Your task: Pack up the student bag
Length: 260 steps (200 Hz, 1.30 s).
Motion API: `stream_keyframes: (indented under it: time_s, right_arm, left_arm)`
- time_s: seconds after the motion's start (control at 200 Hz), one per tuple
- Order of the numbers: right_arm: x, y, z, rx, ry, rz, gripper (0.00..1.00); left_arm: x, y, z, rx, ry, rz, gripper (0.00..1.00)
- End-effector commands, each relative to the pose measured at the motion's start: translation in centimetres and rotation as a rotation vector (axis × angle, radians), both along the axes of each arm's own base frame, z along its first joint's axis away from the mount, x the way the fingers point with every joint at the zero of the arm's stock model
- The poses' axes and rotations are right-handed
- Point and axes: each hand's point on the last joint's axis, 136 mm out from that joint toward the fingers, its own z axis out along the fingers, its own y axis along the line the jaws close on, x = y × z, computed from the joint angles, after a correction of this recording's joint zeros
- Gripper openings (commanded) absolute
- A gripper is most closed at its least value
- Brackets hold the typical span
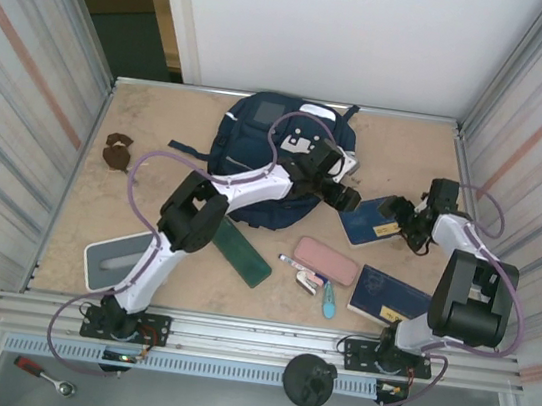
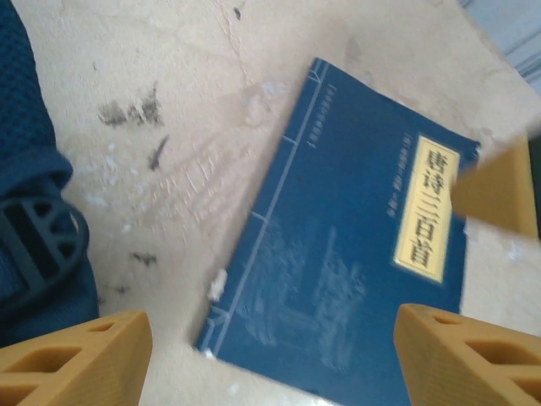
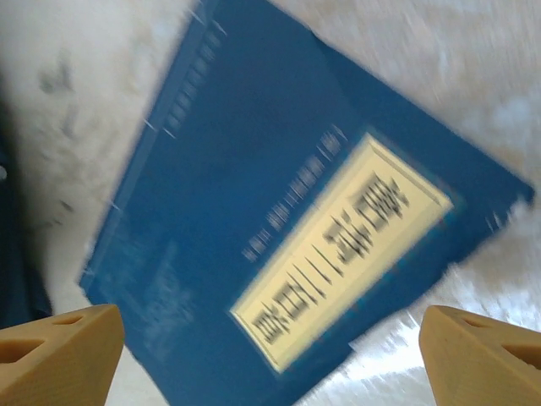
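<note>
While the left gripper (image 2: 272,351) hung with its jaws spread wide and nothing between them, the blue booklet (image 2: 355,254) lay flat on the table (image 2: 169,101) beneath it, its yellow title label toward the right-hand finger. A fingertip (image 2: 499,190) of the other arm showed at the booklet's far edge, and that was the first worry: two arms were crowded over one thin book. The right gripper (image 3: 270,355) was likewise agape and empty, looking down at a slant on the same cover. Had both closed in together, the fingers would likely have knocked one another or shoved the booklet askew.

A second risk lay in the booklet itself. Flat against the board, it offered no edge to pinch, so a jaw coming down might merely have scraped the cover, creased it or slid it away.

Just beside the booklet, at the left of the left wrist view, sat the student bag (image 2: 25,169) with a black strap buckle (image 2: 38,241). From above, the student bag (image 1: 243,149) lay at the table's far middle, partly under the left arm (image 1: 243,184), its opening not clear to see. A booklet carried there might well have snagged on the fabric.
</note>
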Motion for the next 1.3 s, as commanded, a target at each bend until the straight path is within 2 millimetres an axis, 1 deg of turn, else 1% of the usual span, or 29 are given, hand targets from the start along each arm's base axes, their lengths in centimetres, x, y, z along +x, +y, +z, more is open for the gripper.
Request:
stream_keyframes:
  time_s: [0.0, 0.085, 0.13, 0.22, 0.306, 0.421, 0.591, 0.756, 0.882, 1.017, 1.127, 1.222, 1.298]
  right_arm:
    - [-0.3, -0.1, -0.4, 0.035, -0.026, -0.074, 0.85]
    - [-0.3, 0.6, -1.1, 0.073, -0.029, -0.08, 0.82]
    - [0.1, 1.2, -1.2, 0.1, -0.043, -0.071, 0.81]
    - [0.8, 2.0, -1.1, 0.127, -0.065, -0.054, 0.74]
    - [1.2, 2.3, -0.9, 0.138, -0.078, -0.045, 0.65]
    - [1.9, 2.2, -0.2, 0.132, -0.096, -0.04, 0.57]
    - [2.5, 1.7, -0.4, 0.121, -0.089, -0.038, 0.53]
    - [2.1, 0.6, -0.9, 0.083, -0.068, -0.044, 0.53]
    - [2.0, 0.8, -1.4, 0.089, -0.046, -0.026, 0.52]
    - [2.3, 1.0, -2.0, 0.104, -0.029, -0.022, 0.44]
    - [2.3, 1.2, -2.7, 0.1, -0.013, -0.018, 0.39]
    - [2.4, 1.5, -2.8, 0.103, -0.018, -0.012, 0.36]
    - [2.6, 1.8, -2.6, 0.105, -0.036, -0.004, 0.31]
  left_arm:
    - [-0.1, -0.7, -1.8, 0.057, 0.016, -0.028, 0.76]
    - [0.1, -1.1, -2.5, 0.06, 0.031, -0.031, 0.76]
    - [0.1, -1.4, -2.8, 0.062, 0.04, -0.039, 0.76]
    - [-0.2, -1.6, -3.5, 0.063, 0.058, -0.059, 0.75]
    - [-1.1, -2.0, -4.2, 0.055, 0.096, -0.103, 0.74]
    - [-2.4, -2.1, -4.9, 0.05, 0.141, -0.146, 0.7]
    - [-3.9, -2.1, -5.2, 0.071, 0.152, -0.191, 0.67]
    - [-4.8, -2.1, -4.7, 0.105, 0.123, -0.224, 0.65]
    - [-5.4, -1.8, -4.7, 0.133, 0.115, -0.242, 0.63]
    - [-6.6, -1.7, -5.2, 0.167, 0.117, -0.267, 0.61]
    - [-7.4, -1.7, -6.0, 0.195, 0.117, -0.278, 0.6]
    - [-8.2, -1.8, -6.6, 0.204, 0.13, -0.285, 0.59]
    - [-8.7, -1.9, -6.8, 0.207, 0.133, -0.292, 0.59]
